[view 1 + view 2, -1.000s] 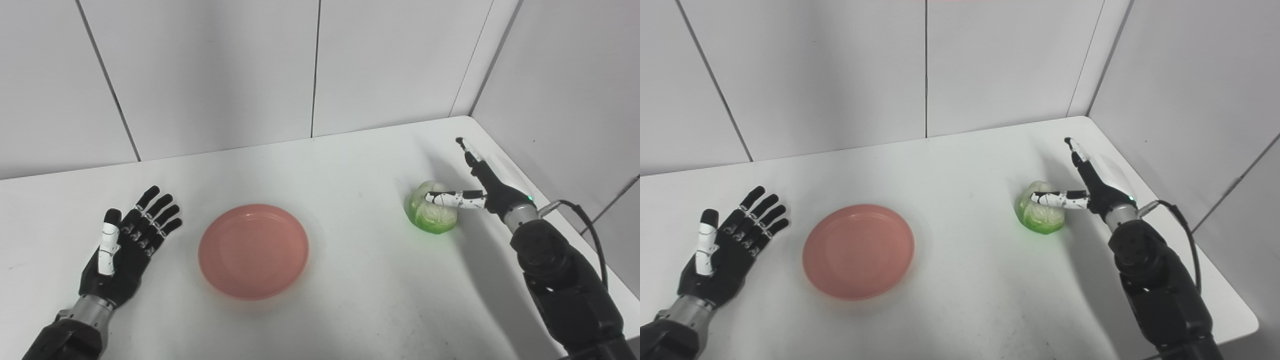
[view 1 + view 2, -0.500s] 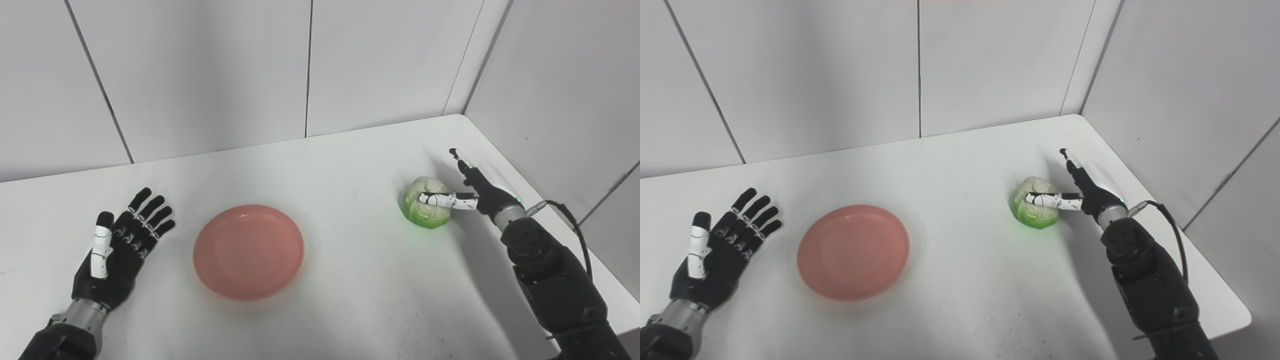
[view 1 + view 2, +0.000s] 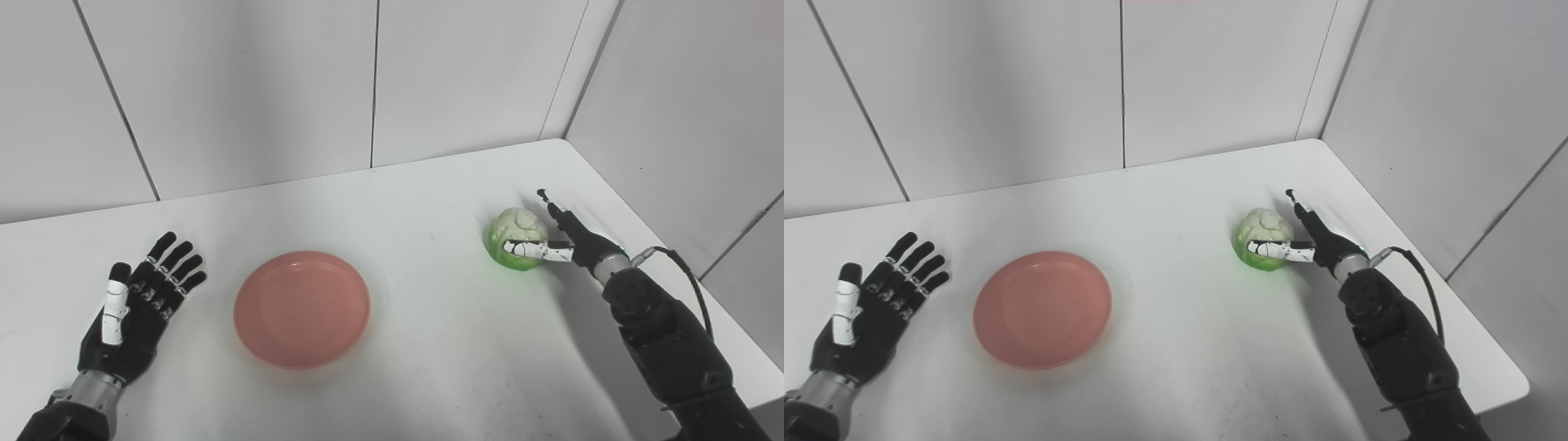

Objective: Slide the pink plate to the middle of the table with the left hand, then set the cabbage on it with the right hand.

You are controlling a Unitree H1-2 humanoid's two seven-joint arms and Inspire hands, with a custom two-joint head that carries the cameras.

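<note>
The pink plate [image 3: 302, 308] lies flat on the white table [image 3: 441, 355], a little left of its middle, with nothing on it. My left hand [image 3: 131, 315] rests open, palm up and fingers spread, to the plate's left, apart from it. The cabbage [image 3: 513, 234], pale on top and green below, sits on the table at the right. My right hand [image 3: 582, 244] is open around it. Its thumb lies across the cabbage's near side and its straight fingers [image 3: 1304, 215] run along the cabbage's right side.
White wall panels close off the back and right of the table. The table's right edge [image 3: 1451, 288] runs close beside my right arm, with a black cable [image 3: 689, 275] looping off the wrist.
The camera has shifted, moving the whole picture. My right hand has sunk lower around the cabbage, its thumb now low on the near side. My left hand has drawn slightly back from the plate.
</note>
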